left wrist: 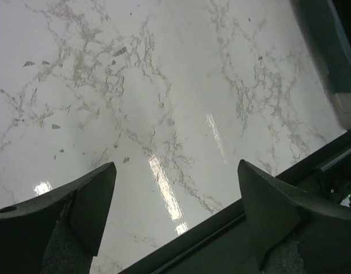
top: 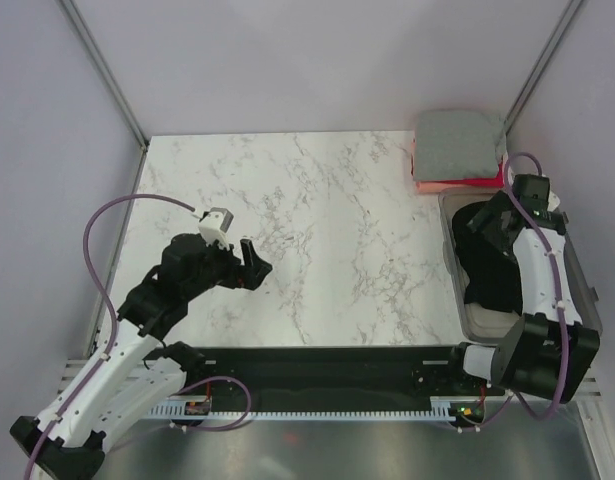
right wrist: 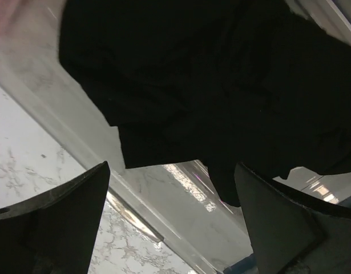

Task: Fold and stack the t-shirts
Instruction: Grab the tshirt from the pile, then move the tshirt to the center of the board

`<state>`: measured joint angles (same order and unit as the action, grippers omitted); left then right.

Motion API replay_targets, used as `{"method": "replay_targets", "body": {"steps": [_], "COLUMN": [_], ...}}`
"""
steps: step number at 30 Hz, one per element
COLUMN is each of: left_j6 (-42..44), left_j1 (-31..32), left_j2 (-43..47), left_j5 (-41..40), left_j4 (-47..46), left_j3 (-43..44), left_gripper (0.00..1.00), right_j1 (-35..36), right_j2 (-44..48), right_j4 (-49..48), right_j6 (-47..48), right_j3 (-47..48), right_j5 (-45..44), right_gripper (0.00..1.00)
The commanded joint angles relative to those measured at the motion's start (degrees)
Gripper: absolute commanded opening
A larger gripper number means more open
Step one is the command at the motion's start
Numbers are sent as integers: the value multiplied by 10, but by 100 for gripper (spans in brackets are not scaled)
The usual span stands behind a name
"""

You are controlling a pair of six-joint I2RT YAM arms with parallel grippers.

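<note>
— How do we stand?
— Left gripper (left wrist: 175, 185) spread wide over the marble table (top: 337, 220); right gripper (right wrist: 172, 177), also parted, over the black t-shirt (right wrist: 221, 85) in our bin (top: 451, 262).
— Farther back?
— We see the grey t-shirt (top: 459, 145) folded atop the red-pink t-shirt (top: 455, 184).

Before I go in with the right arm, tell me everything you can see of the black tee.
The black tee is plain, matte, soft cloth, unfolded and crumpled in loose folds. It lies inside the clear bin at the right side of the table. The right arm covers part of it from above, so its sleeves and collar cannot be made out. The right gripper hangs over it with jaws open, gripping nothing.
</note>
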<state>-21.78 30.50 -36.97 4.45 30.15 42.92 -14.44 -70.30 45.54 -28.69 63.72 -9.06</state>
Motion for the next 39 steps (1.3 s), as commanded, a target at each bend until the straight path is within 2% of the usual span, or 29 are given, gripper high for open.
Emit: {"method": "replay_targets", "body": {"steps": [1,7,10,13,14,16,17,19,20,24,25,28,29,30,31,32,33,34,35,39], "left_j6": [31,31,29,30,29,28,28,28,28,20,17,4,0,-1,-5,-4,-5,-4,-3,-3], "left_j1": [-1,0,0,0,0,0,0,0,0,0,0,-1,0,0,0,0,0,0,0,0], "left_j2": [1,37,38,36,36,35,35,37,37,47,52,87,95,100,108,109,110,109,109,115], "left_j5": [-11,-30,-30,-32,-33,-32,-31,-34,-35,-43,-65,-109,-121,-133,-146,-151,-154,-156,-156,-161], "left_j4": [27,28,30,32,32,32,33,33,33,53,69,77,76,76,77,77,77,78,80,83], "left_j3": [19,8,6,7,7,6,6,7,7,25,29,18,14,12,12,11,11,11,12,13], "left_gripper": [94,94,94,94,94,94,94,94,94,91,91,92,92,92,92,92,92,91,91,90], "right_j1": [-27,-32,-32,-32,-31,-32,-32,-32,-32,-23,-10,97,180,220,257,329,363,393,425,426], "right_j2": [-16,-105,-127,-136,-139,-143,-144,-136,-129,-61,-42,-25,-27,-35,-54,-67,-80,-100,-106,-113], "right_j4": [-36,-105,-138,-162,-164,-169,-170,-166,-161,-99,-83,-56,-57,-60,-64,-68,-88,-102,-115,-154], "right_j6": [3,-10,-19,-20,-16,-13,-11,-11,-13,-26,-28,-29,-31,-35,-41,-44,-42,-39,-46,-43], "right_j3": [-34,-77,-105,-117,-117,-113,-112,-104,-97,-26,40,197,240,284,375,424,473,550,578,620], "right_j5": [60,66,78,86,86,89,106,117,120,125,123,142,143,149,182,199,218,232,236,191], "right_gripper": [98,98,93,73,59,49,31,7,0,0,0,0,0,0,0,0,0,0,0,0]}}
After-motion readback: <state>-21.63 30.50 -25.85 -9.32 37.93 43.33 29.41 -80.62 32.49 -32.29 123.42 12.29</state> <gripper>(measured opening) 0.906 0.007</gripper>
